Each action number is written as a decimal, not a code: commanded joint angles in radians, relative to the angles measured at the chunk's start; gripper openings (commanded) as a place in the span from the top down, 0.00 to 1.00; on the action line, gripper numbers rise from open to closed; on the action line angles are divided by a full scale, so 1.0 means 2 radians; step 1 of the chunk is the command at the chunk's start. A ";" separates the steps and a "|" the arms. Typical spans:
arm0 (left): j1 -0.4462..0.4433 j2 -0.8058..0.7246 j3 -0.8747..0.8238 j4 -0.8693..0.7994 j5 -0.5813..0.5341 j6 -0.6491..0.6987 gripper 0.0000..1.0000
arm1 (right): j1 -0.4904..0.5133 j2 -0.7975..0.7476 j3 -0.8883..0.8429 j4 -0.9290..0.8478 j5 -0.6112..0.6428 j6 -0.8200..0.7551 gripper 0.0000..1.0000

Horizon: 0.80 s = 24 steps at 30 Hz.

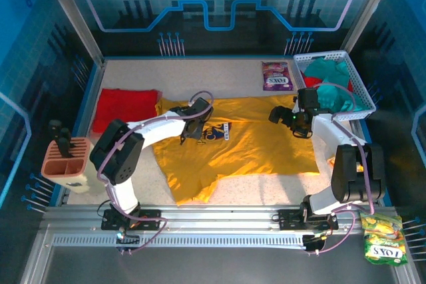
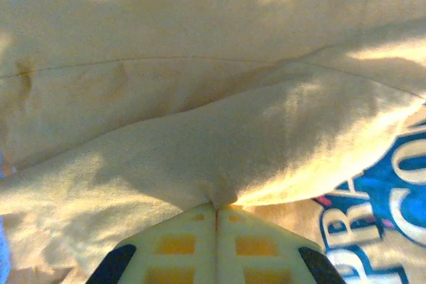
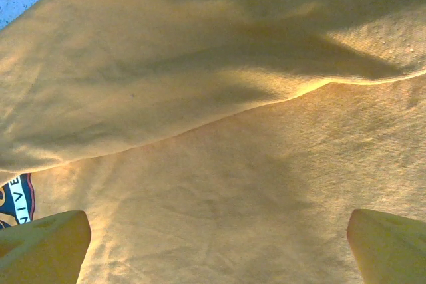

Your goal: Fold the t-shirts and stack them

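A large mustard-yellow t-shirt [image 1: 253,147] lies spread on the table's middle, its blue-and-white logo [image 1: 216,132] near the left gripper. My left gripper [image 1: 193,128] sits on the shirt's upper left; in the left wrist view it [image 2: 216,205] is shut on a pinched fold of yellow cloth [image 2: 200,157], beside the logo [image 2: 379,207]. My right gripper [image 1: 279,115] hovers at the shirt's upper right, open, with its fingertips [image 3: 43,247] wide apart over flat yellow cloth [image 3: 219,184]. A red t-shirt [image 1: 126,108] lies folded at the far left. Teal t-shirts [image 1: 331,78] fill the white basket [image 1: 365,96].
A purple snack packet [image 1: 276,76] lies at the back beside the basket. A terracotta holder [image 1: 66,159] stands off the table's left edge. A yellow-green FOX'S packet [image 1: 383,237] lies at the near right by the rail. Bare speckled table [image 1: 266,187] shows in front of the shirt.
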 commanded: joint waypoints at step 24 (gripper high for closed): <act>0.103 0.180 0.282 -0.250 0.165 0.133 0.63 | -0.008 0.016 0.003 -0.013 -0.027 -0.003 0.03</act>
